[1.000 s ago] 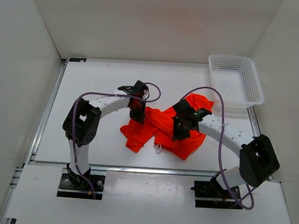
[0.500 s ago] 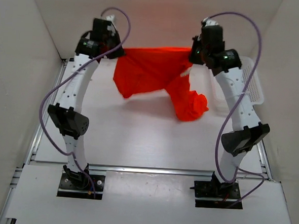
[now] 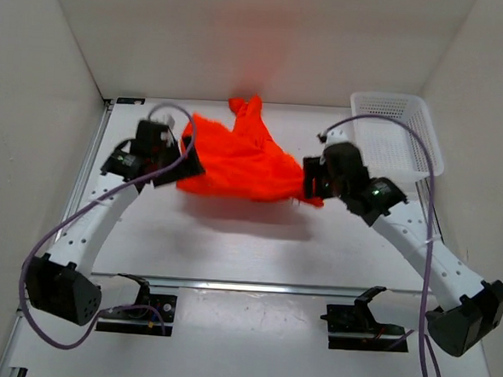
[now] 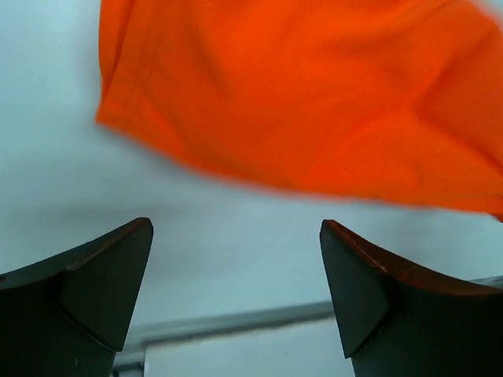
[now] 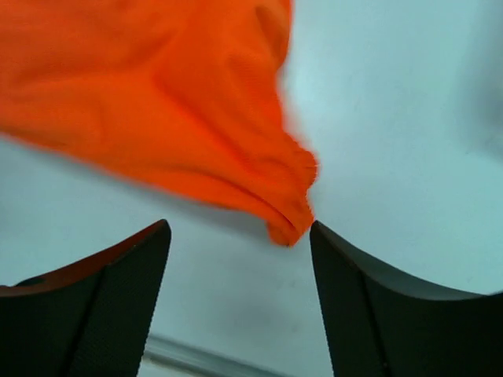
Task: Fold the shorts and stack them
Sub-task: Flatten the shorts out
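shorts (image 3: 244,164) stretched long left-to-right, peak toward far wall (image 3: 260,44), left hand (image 4: 236,239) apart, right hand (image 5: 240,234) apart

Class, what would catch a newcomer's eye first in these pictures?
The bright orange-red shorts are spread wide above the table, one part reaching toward the far wall. The left gripper and right gripper flank them, both open, neither holding cloth. A white mesh basket stands at the far right corner.

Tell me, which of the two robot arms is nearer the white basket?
The right arm: its end sits just beside the white plastic basket, while the left arm is beyond the orange shorts, on the table's opposite side.
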{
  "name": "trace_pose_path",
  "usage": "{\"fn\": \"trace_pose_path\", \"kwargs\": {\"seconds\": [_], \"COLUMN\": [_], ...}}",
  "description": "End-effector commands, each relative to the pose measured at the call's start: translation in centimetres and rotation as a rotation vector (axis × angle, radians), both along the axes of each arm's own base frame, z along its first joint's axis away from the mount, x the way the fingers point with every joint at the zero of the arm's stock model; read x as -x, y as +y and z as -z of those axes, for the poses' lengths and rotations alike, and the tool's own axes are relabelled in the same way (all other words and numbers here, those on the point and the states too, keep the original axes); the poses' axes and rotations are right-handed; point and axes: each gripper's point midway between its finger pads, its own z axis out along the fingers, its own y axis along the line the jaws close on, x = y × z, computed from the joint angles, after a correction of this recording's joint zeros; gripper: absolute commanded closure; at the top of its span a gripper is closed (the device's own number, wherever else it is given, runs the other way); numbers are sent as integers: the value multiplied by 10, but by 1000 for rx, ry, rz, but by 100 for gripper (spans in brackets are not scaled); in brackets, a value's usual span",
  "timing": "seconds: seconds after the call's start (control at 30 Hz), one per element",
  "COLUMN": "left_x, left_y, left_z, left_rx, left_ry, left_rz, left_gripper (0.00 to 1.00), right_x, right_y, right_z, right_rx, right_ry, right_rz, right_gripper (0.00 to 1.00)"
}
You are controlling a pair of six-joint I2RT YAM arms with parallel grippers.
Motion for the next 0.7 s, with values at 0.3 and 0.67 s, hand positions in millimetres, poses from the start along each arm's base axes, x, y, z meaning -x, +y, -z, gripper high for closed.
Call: {"fn": "trace_pose_path", "kwargs": {"seconds": [0.3, 0.67], "left_x": [19, 45], "left_y": [48, 25], "left_z": [75, 166], "left_rx": [-57, 84], "left_ry": [192, 525], "left_rz": [-210, -212], "left_gripper": [70, 4], "right_x": [51, 72], "right_y": [-29, -22], "right_z": [72, 122], "right_rx": [97, -565], "right_ry": [198, 701], "right_rz": [207, 344], "right_gripper": [40, 48]}}
